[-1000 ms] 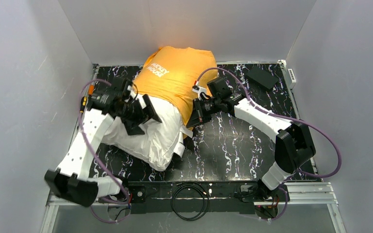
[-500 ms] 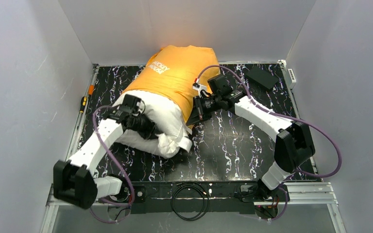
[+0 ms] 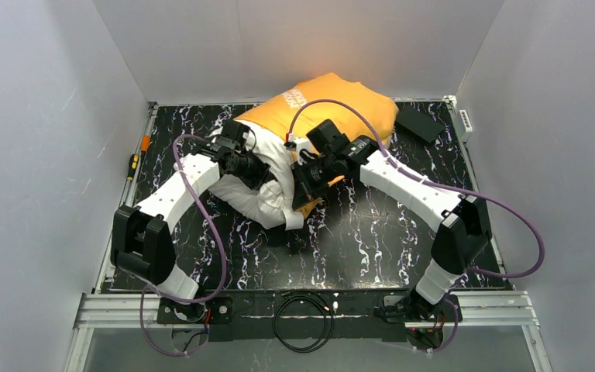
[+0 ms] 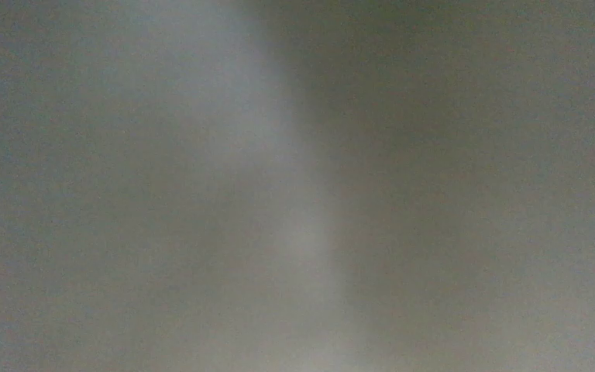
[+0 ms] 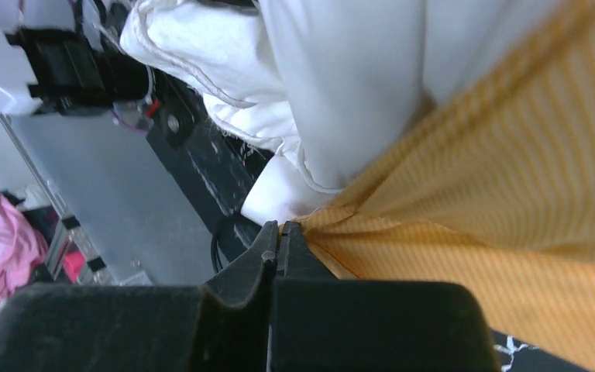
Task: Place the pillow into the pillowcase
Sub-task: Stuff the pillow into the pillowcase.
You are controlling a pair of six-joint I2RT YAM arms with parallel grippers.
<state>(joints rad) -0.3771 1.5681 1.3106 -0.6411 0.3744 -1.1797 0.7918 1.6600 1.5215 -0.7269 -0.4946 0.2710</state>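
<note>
Since a second ago the whole bundle has slid right and toward the back wall. The pillowcase now lies along the far edge of the bench, its white lettering up near the back, and less of the pillow sticks out of it than before. My left arm has swung in from the left side and reaches across to the pillow's exposed end.

The left fingers, spread wide a second ago, are now pressed together and sunk into the white fabric. Whether any cloth sits between them I cannot tell — the left wrist view gives me nothing but a grey blur.

The right fingers are pressed together too, pinching the orange hem of the pillowcase at its mouth, right where the white pillow bulges out. From the top view that pinch sits on the right side of the opening, with the left fingers across from it on the pillow.

Most of the pillow is inside the case. Its near end, rumpled, rests on the bench between the two arms.

A flat black box lies at the back right corner, just beside the pillowcase. A screwdriver lies off the bench's left rim — well apart from everything — and a coil of black cable sits on the near frame.
</note>
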